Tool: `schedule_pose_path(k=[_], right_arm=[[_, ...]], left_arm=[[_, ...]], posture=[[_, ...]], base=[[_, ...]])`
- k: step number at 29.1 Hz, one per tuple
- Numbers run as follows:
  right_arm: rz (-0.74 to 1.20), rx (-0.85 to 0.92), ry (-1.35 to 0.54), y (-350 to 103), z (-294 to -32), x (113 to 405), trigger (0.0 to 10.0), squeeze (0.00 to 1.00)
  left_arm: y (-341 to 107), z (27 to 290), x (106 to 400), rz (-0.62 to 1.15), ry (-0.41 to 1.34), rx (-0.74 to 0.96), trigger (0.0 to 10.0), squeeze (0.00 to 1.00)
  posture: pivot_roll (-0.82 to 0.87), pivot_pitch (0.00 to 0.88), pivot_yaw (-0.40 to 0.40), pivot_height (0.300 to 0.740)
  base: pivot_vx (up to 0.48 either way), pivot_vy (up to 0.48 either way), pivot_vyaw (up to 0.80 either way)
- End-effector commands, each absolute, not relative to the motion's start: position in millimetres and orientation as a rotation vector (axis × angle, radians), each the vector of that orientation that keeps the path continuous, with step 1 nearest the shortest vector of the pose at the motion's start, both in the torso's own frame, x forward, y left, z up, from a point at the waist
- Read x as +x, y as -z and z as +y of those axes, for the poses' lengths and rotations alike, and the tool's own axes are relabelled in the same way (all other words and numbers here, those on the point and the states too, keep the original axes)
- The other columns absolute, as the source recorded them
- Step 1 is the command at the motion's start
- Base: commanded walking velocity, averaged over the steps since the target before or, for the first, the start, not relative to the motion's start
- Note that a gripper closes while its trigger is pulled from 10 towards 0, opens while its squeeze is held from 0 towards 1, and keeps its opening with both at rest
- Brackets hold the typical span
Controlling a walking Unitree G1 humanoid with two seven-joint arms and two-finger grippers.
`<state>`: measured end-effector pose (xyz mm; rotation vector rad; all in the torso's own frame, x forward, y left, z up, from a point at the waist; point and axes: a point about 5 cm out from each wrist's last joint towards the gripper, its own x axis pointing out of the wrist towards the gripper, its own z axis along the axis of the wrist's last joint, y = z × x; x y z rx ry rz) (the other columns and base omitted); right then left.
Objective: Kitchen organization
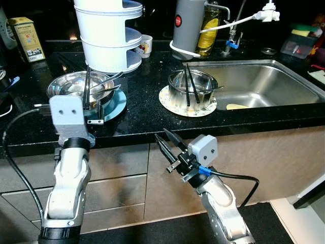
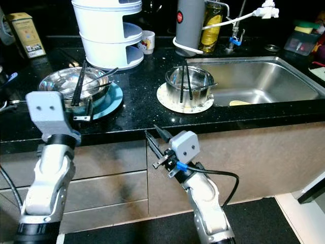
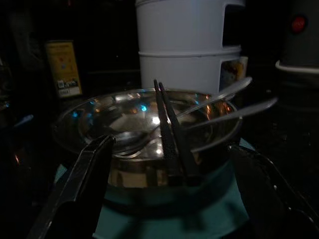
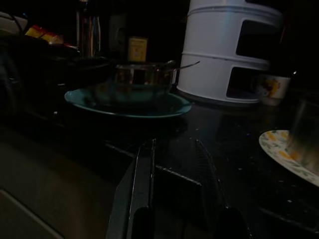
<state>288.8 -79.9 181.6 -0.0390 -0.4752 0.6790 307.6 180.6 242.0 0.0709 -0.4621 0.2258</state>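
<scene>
1. Two black chopsticks [image 3: 172, 134] lean in the steel bowl [image 1: 78, 86] at 10 o'clock on the counter [image 1: 142, 112].
2. Your left gripper [image 3: 169, 194] gapes in front of the bowl, holding nothing.
3. Chopsticks look light, stiff, slippery; pinch them mid-length.

Left end effector [image 1: 87, 108] behind its wrist housing; white tiered rack [image 1: 107, 30] top cropped.

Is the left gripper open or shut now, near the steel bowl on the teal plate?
Open. In the left wrist view, the left gripper has its fingers spread in front of the steel bowl, not touching it.
</scene>
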Motion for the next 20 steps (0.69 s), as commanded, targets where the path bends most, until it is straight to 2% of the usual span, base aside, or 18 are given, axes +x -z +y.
schedule_pose_path(k=[1, 5, 6, 7, 8, 9, 11, 12, 15, 16, 20], right_arm=[[-0.479, -0.034, -0.699, -184.9, -76.8, 287.6, 10.0, 0.0], [-0.476, -0.021, -0.695, -188.3, -75.7, 288.5, 10.0, 0.0], [-0.476, -0.019, -0.693, -188.7, -75.9, 288.7, 10.0, 0.0], [-0.476, -0.019, -0.693, -188.7, -75.9, 288.7, 10.0, 0.0], [-0.477, -0.015, -0.691, -189.4, -76.1, 288.9, 10.0, 0.0], [-0.477, -0.011, -0.689, -190.0, -76.4, 289.1, 10.0, 0.0], [-0.475, -0.009, -0.688, -190.5, -76.7, 289.3, 10.0, 0.0], [-0.474, -0.007, -0.687, -190.8, -77.0, 289.4, 10.0, 0.0], [-0.472, -0.007, -0.686, -190.9, -77.2, 289.5, 10.0, 0.0], [-0.47, -0.005, -0.686, -191.4, -77.3, 289.5, 10.0, 0.0], [-0.468, -0.004, -0.686, -191.6, -77.3, 289.7, 10.0, 0.0]], left_arm=[[-240.5, 178.4, 310.9, -0.441, -0.23, 0.086, 10.0, 0.0], [-241.3, 176.3, 316.3, -0.417, -0.223, 0.095, 10.0, 0.0], [-241.7, 176.4, 316.8, -0.417, -0.226, 0.094, 8.2, 0.0], [-241.7, 176.4, 316.8, -0.417, -0.226, 0.094, 8.2, 0.0], [-242.3, 176.8, 317.1, -0.417, -0.227, 0.094, 4.9, 0.0], [-242.9, 177.4, 317.4, -0.419, -0.232, 0.092, 3.9, 0.0], [-243.2, 177.6, 317.8, -0.419, -0.234, 0.092, 3.5, 0.0], [-243.3, 177.6, 318.2, -0.417, -0.234, 0.095, 4.0, 0.0], [-243.4, 177.6, 318.5, -0.415, -0.234, 0.097, 4.0, 0.0], [-244.1, 177.7, 319.0, -0.412, -0.239, 0.1, 10.0, 0.0], [-244.8, 177.2, 318.7, -0.414, -0.241, 0.104, 10.0, 0.0]], posture=[[-0.03, 0.11, -0.061, 0.74], [-0.03, 0.119, -0.062, 0.74], [-0.03, 0.119, -0.062, 0.74], [-0.03, 0.119, -0.062, 0.74], [-0.03, 0.124, -0.059, 0.74], [-0.03, 0.124, -0.059, 0.74], [-0.03, 0.124, -0.059, 0.74], [-0.03, 0.124, -0.059, 0.74], [-0.03, 0.124, -0.059, 0.74], [-0.03, 0.126, -0.059, 0.74], [-0.03, 0.127, -0.06, 0.74]], base=[[0.0, 0.0, 0.0], [0.0, 0.0, 0.0], [0.0, 0.0, 0.0], [0.0, 0.0, 0.0], [0.0, 0.0, 0.0], [0.0, 0.0, 0.0], [0.0, 0.0, 0.0], [0.0, 0.0, 0.0], [0.0, 0.0, 0.0], [0.0, 0.0, 0.0], [0.0, 0.0, 0.0]])
